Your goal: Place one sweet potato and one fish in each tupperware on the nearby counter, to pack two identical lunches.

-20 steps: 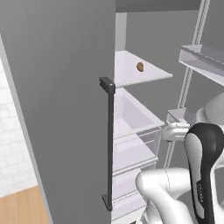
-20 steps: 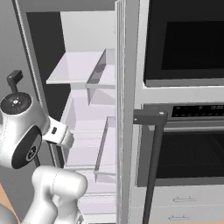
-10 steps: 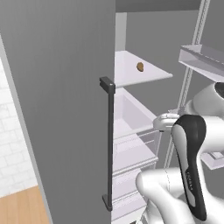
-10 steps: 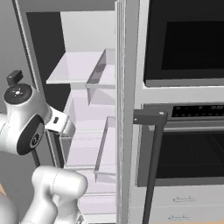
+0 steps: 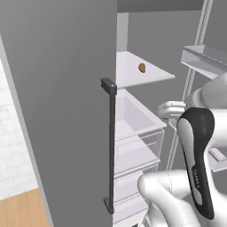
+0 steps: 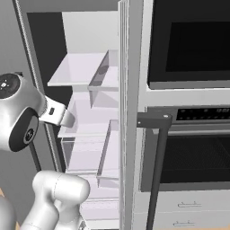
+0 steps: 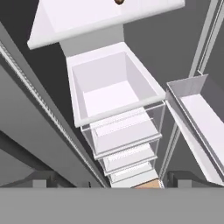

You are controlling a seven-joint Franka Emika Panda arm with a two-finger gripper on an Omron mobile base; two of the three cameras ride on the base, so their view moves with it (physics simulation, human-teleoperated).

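Observation:
One sweet potato (image 5: 142, 67), a small orange-brown tuber, lies on the white upper fridge shelf (image 5: 150, 77); its edge also peeks in at the top of the hand view (image 7: 119, 1). My gripper (image 7: 112, 180) is open with nothing between its dark fingertips (image 7: 42, 179). It hangs in front of the open fridge, below the shelf and above the clear drawers. In the left base view the white hand (image 5: 170, 109) sits right of the top bin. The fish and the tupperware are out of view. A strip of wooden floor (image 5: 20, 213) shows at the lower left.
The grey fridge door (image 5: 62, 102) with its dark vertical handle (image 5: 110, 142) stands open on the left. Clear stacked bins (image 7: 113, 100) fill the fridge below the shelf. Door racks (image 7: 197, 118) jut out on the right. A wall oven (image 6: 188, 90) stands beside the fridge.
The hand has risen and moved slightly left toward the fridge interior, with the elbow swinging along. The gripper has stayed open. The sweet potato has not moved.

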